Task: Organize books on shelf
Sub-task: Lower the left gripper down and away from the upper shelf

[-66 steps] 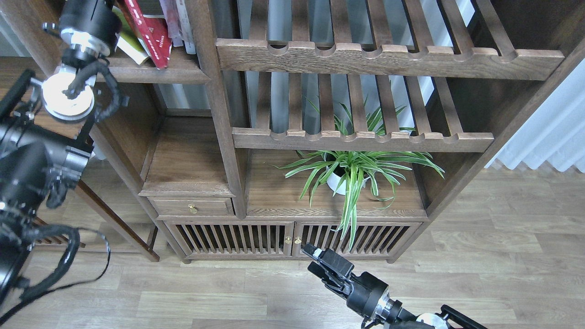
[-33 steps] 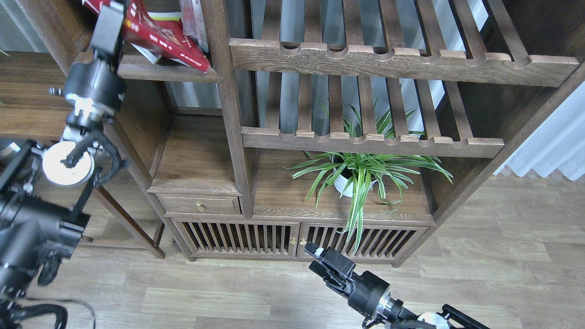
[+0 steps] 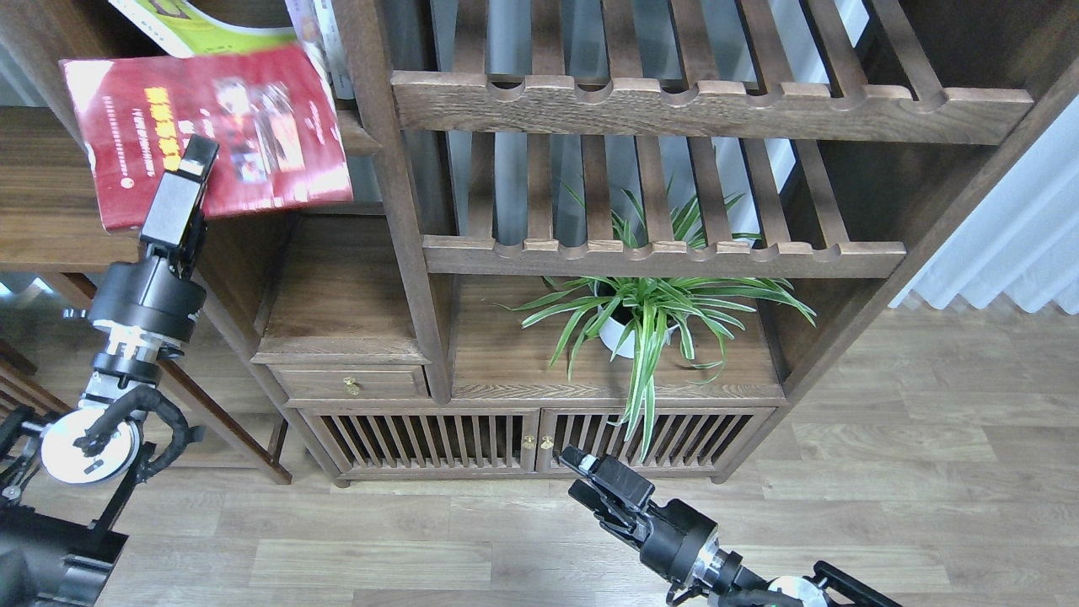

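Note:
My left gripper (image 3: 187, 173) is open at the lower edge of the dark red book (image 3: 228, 118), which is loose, cover up, in front of the shelf (image 3: 360, 135) at the upper left. The yellow-green book (image 3: 198, 29) lies tilted behind it at the top edge. The spines of the pale lavender-white book (image 3: 314, 29) stand upright against the cabinet post. My right gripper (image 3: 582, 476) hangs low over the floor in front of the cabinet doors, fingers open and empty.
Two slatted racks with scalloped rails (image 3: 657, 105) fill the cabinet's right half. A potted spider plant (image 3: 645, 316) stands under them. A small drawer (image 3: 350, 384) and slatted doors (image 3: 438, 438) are below. A dark wooden tabletop (image 3: 42, 211) is at the left.
The dark red book has come out and down from the shelf, turning from leaning among the books to flat with its cover showing. The right arm has stayed still.

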`<state>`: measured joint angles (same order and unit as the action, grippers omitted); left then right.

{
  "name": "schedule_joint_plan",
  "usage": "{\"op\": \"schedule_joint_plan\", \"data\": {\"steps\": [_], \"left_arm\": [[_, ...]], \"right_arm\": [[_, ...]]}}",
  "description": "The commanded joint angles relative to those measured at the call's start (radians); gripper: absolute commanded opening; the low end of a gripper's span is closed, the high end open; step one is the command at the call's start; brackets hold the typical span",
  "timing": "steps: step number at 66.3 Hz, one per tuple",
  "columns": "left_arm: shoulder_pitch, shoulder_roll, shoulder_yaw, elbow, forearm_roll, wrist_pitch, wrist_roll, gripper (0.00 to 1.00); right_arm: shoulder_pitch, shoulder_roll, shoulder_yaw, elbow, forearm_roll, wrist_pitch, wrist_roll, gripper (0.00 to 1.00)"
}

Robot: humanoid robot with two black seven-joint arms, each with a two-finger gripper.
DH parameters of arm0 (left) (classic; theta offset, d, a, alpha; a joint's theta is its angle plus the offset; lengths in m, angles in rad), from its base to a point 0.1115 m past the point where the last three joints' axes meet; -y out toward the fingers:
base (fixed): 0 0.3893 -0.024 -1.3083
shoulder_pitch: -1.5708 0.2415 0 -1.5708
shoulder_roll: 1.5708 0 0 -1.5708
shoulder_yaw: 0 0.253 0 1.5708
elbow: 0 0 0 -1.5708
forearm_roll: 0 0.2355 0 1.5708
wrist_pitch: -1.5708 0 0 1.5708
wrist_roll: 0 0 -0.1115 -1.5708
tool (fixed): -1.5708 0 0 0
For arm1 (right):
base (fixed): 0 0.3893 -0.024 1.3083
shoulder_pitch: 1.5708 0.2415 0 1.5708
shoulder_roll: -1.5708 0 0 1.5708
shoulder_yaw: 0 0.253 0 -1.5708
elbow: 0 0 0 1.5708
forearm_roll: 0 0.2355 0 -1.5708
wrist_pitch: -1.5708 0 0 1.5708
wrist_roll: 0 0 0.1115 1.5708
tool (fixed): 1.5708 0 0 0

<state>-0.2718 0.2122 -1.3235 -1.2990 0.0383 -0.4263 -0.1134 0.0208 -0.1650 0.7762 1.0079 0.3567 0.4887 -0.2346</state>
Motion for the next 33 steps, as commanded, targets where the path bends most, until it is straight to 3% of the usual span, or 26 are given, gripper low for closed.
{"op": "schedule_joint_plan", "data": {"steps": [1,2,5,6,8,20,33], "left_arm": [[0.022,-0.002,0.000,0.014,-0.001,-0.055,0.000,0.71],[0.025,-0.002,0.000,0.015,-0.001,-0.062,0.001,0.66],[0.037,-0.004,-0.002,0.018,-0.008,-0.062,-0.012,0.37],[0.043,-0.005,-0.003,0.021,-0.018,-0.062,-0.015,0.19],[0.048,-0.011,-0.003,0.035,-0.044,-0.062,-0.019,0.02],[0.048,-0.019,-0.006,0.086,-0.070,-0.062,0.003,0.00],[0.141,-0.010,-0.026,0.081,-0.072,-0.062,0.006,0.00]], "right_arm": [[-0.001,0.002,0.000,0.000,0.001,0.000,0.000,0.99],[-0.002,0.002,0.000,0.000,0.001,0.000,0.000,0.99],[-0.002,0.002,0.000,0.000,0.001,0.000,0.000,0.99],[-0.002,0.002,0.000,0.000,0.001,0.000,0.000,0.99],[-0.002,0.002,0.000,0.000,0.001,0.000,0.000,0.99],[-0.002,0.001,0.000,0.001,0.001,0.000,0.000,0.99],[-0.004,0.001,-0.002,0.001,0.001,0.000,0.000,0.99]]}}
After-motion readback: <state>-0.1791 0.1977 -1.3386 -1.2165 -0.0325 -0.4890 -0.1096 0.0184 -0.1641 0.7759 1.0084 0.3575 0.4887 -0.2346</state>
